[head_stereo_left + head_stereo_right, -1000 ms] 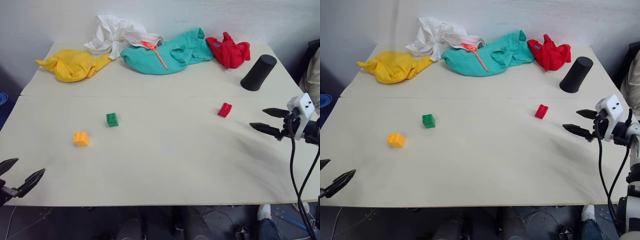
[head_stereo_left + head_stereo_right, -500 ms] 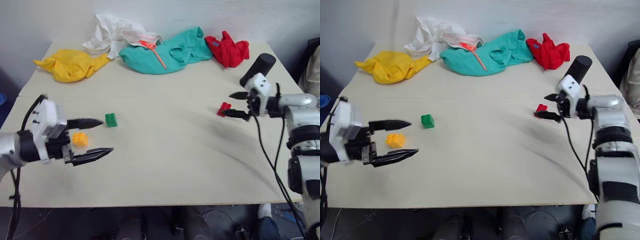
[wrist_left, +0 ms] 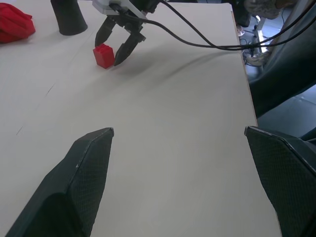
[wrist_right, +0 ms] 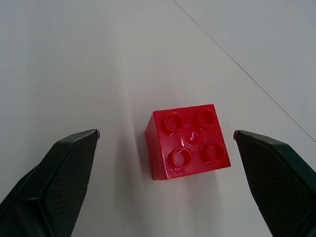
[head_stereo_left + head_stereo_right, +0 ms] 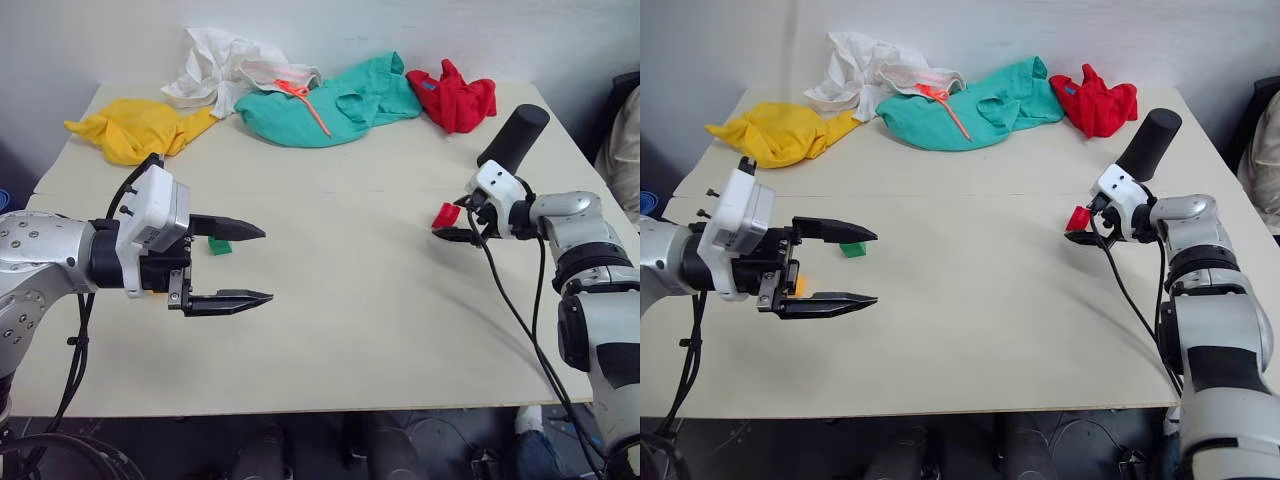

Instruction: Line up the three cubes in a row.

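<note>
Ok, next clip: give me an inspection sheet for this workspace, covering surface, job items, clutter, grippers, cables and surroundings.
Surface: pale table, a seam line running across its far half.
Job's things: red cube studs up, between the right fingers, untouched; green cube and orange cube partly hidden behind the left gripper; not in a row.
Clutter: yellow cloth, white cloth, teal cloth, red cloth, black cylinder, all along the far edge.
Grippers: left gripper open, above the table; right gripper open, straddling the red cube.
Cables: black cables hang from both arms.
Surroundings: white wall behind.
</note>
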Robot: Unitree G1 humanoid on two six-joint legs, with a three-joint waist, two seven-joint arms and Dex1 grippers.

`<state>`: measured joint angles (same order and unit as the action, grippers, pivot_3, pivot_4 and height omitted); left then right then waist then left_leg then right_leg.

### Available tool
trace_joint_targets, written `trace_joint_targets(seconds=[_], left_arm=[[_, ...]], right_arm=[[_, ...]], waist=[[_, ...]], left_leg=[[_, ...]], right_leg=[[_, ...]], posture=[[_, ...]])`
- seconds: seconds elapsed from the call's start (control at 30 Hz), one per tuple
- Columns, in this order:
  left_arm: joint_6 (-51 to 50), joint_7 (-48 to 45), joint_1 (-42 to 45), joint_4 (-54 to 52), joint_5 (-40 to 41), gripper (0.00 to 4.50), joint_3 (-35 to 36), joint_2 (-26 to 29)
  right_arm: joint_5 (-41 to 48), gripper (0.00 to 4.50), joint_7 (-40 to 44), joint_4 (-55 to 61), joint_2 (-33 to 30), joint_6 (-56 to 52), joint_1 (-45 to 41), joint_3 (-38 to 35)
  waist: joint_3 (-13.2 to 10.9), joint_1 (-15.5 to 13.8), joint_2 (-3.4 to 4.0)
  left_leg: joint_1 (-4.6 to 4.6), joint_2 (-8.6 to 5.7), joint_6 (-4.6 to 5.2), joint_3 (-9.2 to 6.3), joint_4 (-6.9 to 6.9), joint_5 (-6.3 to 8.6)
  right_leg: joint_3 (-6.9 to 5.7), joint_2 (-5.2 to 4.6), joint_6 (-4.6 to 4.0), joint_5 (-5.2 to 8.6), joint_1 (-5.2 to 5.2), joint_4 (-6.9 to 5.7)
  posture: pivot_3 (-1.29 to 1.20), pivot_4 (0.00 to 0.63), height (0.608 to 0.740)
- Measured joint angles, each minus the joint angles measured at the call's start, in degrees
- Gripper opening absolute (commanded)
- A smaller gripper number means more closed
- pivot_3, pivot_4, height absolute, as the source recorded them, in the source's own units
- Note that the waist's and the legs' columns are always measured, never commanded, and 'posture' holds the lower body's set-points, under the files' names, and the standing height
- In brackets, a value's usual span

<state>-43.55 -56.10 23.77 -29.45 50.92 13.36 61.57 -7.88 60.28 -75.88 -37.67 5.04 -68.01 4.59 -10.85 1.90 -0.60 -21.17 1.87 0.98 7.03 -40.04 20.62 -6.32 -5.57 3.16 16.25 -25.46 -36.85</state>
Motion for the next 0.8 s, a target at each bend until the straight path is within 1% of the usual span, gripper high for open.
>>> trace_joint_targets(seconds=[0.1, 0.13, 0.17, 0.2, 0.4, 0.53, 0.6, 0.7, 0.8], left_arm=[[0.3, 0.0, -0.3, -0.1, -0.7, 4.48, 0.0, 0.0], [0.4, 0.0, -0.5, -0.1, -0.9, 4.50, 0.0, 0.0], [0.4, 0.0, -0.5, -0.1, -1.0, 4.50, 0.0, 0.0], [0.4, 0.0, -0.5, -0.2, -1.0, 4.50, 0.0, 0.0], [0.4, 0.0, 0.1, -0.8, -1.3, 4.50, 0.0, 0.0], [0.6, -0.2, 0.5, -0.9, -1.6, 4.50, 0.0, 0.0], [0.6, -0.4, 0.5, -1.0, -1.6, 4.50, 0.0, 0.0], [0.5, -1.1, 0.1, -1.3, -1.6, 4.50, -0.1, 0.0], [0.5, -1.9, -1.9, -1.8, -1.5, 4.50, -0.4, -0.2]], right_arm=[[-0.4, 4.50, -0.8, -0.2, 0.5, 0.0, -0.1, 0.0], [-0.6, 4.11, -0.7, -0.3, 0.5, 0.0, -0.1, 0.0], [-0.8, 3.92, -0.6, -0.3, 0.5, 0.0, -0.1, 0.0], [-1.0, 3.61, -0.4, -0.3, 0.6, 0.1, -0.1, 0.0], [-2.3, 1.56, 1.0, -0.3, 0.8, 1.5, -0.1, -0.1], [-2.8, 1.51, 1.8, -0.2, 0.8, 2.4, -0.2, -0.1], [-2.7, 1.51, 3.7, -0.2, 0.6, 2.8, -0.2, -0.1], [-1.8, 1.51, 11.6, 0.2, 0.4, 3.2, -0.2, -0.2], [1.3, 1.51, 22.7, 4.7, 0.4, 2.6, 1.0, -0.5]], waist=[[0.0, -0.1, 0.01], [0.0, -0.1, 0.01], [0.0, -0.2, 0.01], [0.0, -0.2, 0.01], [0.0, -0.1, 0.01], [0.0, -0.1, 0.01], [0.0, -0.1, 0.01], [0.0, -0.1, 0.01], [0.0, -0.2, 0.02]], left_leg=[[0.00, 0.00, 0.00, 0.00, 0.00, 0.00], [0.00, 0.00, 0.00, 0.00, 0.00, 0.00], [-0.01, -0.01, 0.00, -0.02, -0.02, 0.00], [-0.01, -0.01, 0.00, -0.02, -0.02, 0.00], [0.00, -0.01, 0.00, -0.01, -0.02, 0.00], [0.00, -0.01, 0.00, -0.02, -0.03, -0.01], [0.00, -0.01, 0.00, -0.02, -0.03, -0.01], [0.00, -0.01, 0.00, -0.02, -0.03, -0.01], [0.00, 0.01, 0.00, -0.03, -0.02, -0.01]], right_leg=[[0.00, 0.00, 0.00, 0.00, 0.00, 0.00], [0.00, 0.00, 0.00, 0.00, 0.00, 0.00], [0.00, 0.00, 0.00, 0.00, 0.00, 0.00], [0.00, -0.01, 0.00, 0.00, 0.00, 0.00], [0.01, 0.00, 0.00, 0.00, 0.00, -0.01], [0.01, 0.01, 0.00, 0.00, 0.01, -0.02], [0.01, 0.02, 0.00, 0.00, 0.01, -0.02], [0.01, 0.03, 0.00, 0.00, 0.01, -0.02], [0.01, 0.04, 0.00, 0.00, 0.01, -0.02]], posture=[[0.00, 0.150, 0.740], [0.00, 0.150, 0.740], [0.00, 0.150, 0.740], [0.00, 0.150, 0.740], [0.00, 0.150, 0.740], [0.00, 0.150, 0.740], [0.00, 0.150, 0.740], [0.00, 0.150, 0.740], [0.00, 0.150, 0.740]])
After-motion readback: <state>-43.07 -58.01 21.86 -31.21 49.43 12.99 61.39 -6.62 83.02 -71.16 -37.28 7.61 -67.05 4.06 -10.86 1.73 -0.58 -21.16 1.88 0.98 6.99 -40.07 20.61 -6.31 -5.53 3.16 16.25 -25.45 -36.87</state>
